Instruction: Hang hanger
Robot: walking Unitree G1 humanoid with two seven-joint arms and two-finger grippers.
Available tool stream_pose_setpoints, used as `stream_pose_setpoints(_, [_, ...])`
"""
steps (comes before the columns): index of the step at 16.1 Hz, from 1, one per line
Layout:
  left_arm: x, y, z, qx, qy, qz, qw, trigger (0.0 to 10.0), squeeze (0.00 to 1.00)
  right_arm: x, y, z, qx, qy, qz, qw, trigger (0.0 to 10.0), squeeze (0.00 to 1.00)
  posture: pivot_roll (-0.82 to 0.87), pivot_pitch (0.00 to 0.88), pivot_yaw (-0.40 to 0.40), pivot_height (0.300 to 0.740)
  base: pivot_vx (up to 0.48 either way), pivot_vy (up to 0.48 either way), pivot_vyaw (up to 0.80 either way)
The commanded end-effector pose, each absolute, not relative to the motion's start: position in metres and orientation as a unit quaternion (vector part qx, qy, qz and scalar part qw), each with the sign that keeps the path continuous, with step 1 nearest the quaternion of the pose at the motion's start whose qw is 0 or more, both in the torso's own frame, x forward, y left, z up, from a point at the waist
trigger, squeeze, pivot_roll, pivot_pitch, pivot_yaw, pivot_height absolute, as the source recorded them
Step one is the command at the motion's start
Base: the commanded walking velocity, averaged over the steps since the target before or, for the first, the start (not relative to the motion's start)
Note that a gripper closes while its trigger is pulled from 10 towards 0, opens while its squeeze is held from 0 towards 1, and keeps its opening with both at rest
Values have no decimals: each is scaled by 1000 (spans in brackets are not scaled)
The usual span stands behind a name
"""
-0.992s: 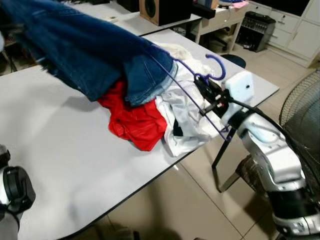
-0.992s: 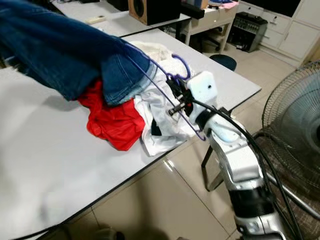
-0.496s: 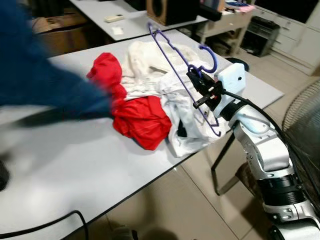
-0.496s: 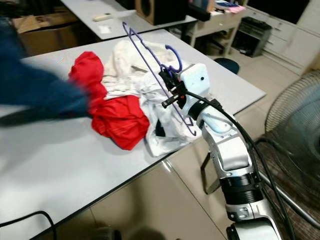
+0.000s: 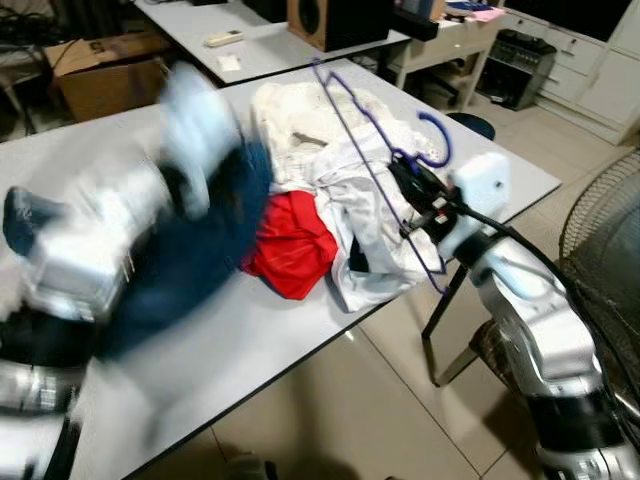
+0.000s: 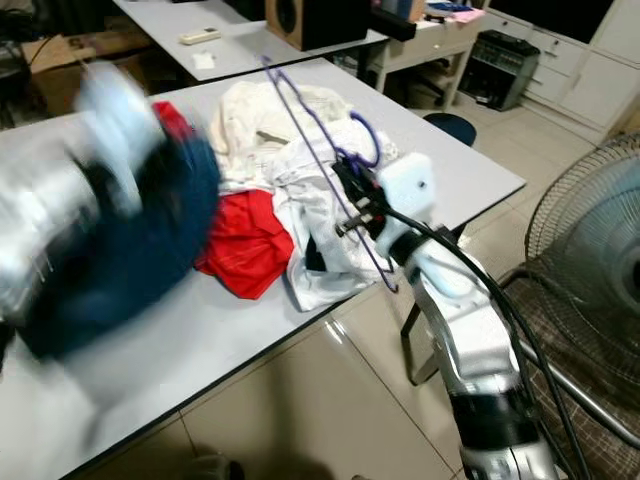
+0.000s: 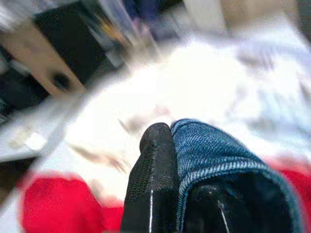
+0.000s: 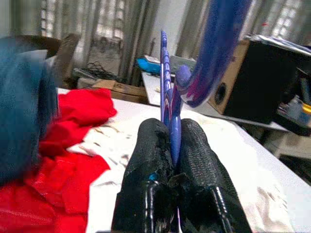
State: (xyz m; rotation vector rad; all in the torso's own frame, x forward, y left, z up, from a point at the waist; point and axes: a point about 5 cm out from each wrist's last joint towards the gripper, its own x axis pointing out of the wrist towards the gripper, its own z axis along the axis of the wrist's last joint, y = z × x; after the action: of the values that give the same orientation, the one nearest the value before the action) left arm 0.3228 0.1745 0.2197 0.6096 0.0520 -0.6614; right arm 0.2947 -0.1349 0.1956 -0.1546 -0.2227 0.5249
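One purple hanger (image 5: 372, 160) stands tilted, hook (image 5: 437, 138) rightward.

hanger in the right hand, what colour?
Purple, a thin hanger pinched in the right hand; clearest in the right wrist view.

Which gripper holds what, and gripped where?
Right gripper pinches the purple hanger just below its hook. Left gripper clamps the blue jeans at a hem edge.
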Motion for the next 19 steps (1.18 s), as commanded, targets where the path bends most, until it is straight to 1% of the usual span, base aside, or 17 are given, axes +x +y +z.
stream_pose_setpoints(1, [321, 178, 218, 325, 36, -320, 889, 10000, 0, 291, -140, 199, -75, -113, 250, 959, 10000, 0, 57, 0, 8, 740, 0, 0, 0])
stream_pose_setpoints(2, [320, 180, 213, 315, 49, -331, 888, 10000, 0, 290, -140, 197, -73, -110, 250, 959, 10000, 0, 58, 0, 5, 740, 0, 0, 0])
stream_pose_setpoints(3, [307, 180, 202, 289, 101, -381, 873, 10000, 1000, 284, -141, 193, -72, -100, 252, 960, 10000, 0, 61, 0, 2, 740, 0, 0, 0])
stream_pose_setpoints(4, [307, 180, 202, 289, 101, -381, 873, 10000, 1000, 284, -141, 193, -72, -100, 252, 960, 10000, 0, 61, 0, 2, 740, 0, 0, 0])
stream_pose_setpoints(5, [294, 178, 198, 250, 142, -410, 866, 10000, 1000, 278, -143, 190, -73, -93, 253, 960, 10000, 0, 64, 0, 1, 740, 0, 0, 0])
stream_pose_setpoints(6, [290, 178, 199, 233, 154, -413, 867, 10000, 1000, 277, -144, 189, -73, -89, 252, 961, 10000, 0, 64, 0, 2, 740, 0, 0, 0])
stream_pose_setpoints(7, [290, 179, 203, 220, 153, -407, 873, 10000, 1000, 274, -146, 188, -74, -86, 249, 962, 10000, 0, 64, 0, 3, 740, 0, 0, 0])
stream_pose_setpoints(8, [290, 186, 210, 216, 143, -396, 881, 10000, 1000, 270, -150, 187, -73, -82, 243, 964, 10000, 0, 64, 0, 4, 740, 0, 0, 0])
stream_pose_setpoints(9, [281, 195, 213, 221, 161, -409, 870, 10000, 1000, 266, -152, 187, -74, -78, 240, 965, 10000, 0, 59, 0, 8, 740, 0, 0, 0])
stream_pose_setpoints(12, [264, 206, 211, 242, 197, -427, 849, 10000, 1000, 259, -160, 186, -76, -69, 231, 967, 10000, 0, 59, 0, 4, 740, 0, 0, 0])
stream_pose_setpoints(13, [264, 206, 211, 242, 197, -427, 849, 10000, 1000, 259, -160, 186, -76, -69, 231, 967, 10000, 0, 59, 0, 4, 740, 0, 0, 0])
stream_pose_setpoints(14, [261, 206, 208, 243, 204, -430, 846, 10000, 886, 257, -163, 185, -78, -66, 226, 969, 10000, 0, 55, 0, 8, 740, 0, 0, 0])
stream_pose_setpoints(15, [259, 205, 202, 243, 213, -429, 844, 10000, 808, 255, -166, 185, -78, -63, 221, 970, 10000, 0, 52, 0, 9, 740, 0, 0, 0])
stream_pose_setpoints(16, [254, 200, 188, 237, 223, -423, 845, 10000, 804, 249, -170, 186, -81, -60, 214, 972, 10000, 0, 40, 0, 21, 740, 0, 0, 0])
stream_pose_setpoints(17, [253, 198, 183, 221, 216, -411, 858, 10000, 667, 246, -171, 186, -81, -58, 211, 972, 10000, 0, 33, 0, 33, 740, 0, 0, 0])
stream_pose_setpoints(18, [253, 192, 176, 152, 132, -386, 900, 10000, 51, 238, -168, 187, -75, -58, 210, 973, 10000, 0, 26, 0, 42, 740, 0, 0, 0])
stream_pose_setpoints(19, [250, 193, 173, 117, 104, -361, 919, 10000, 0, 232, -165, 185, -66, -50, 212, 974, 10000, 0, 17, 0, 46, 740, 0, 0, 0])
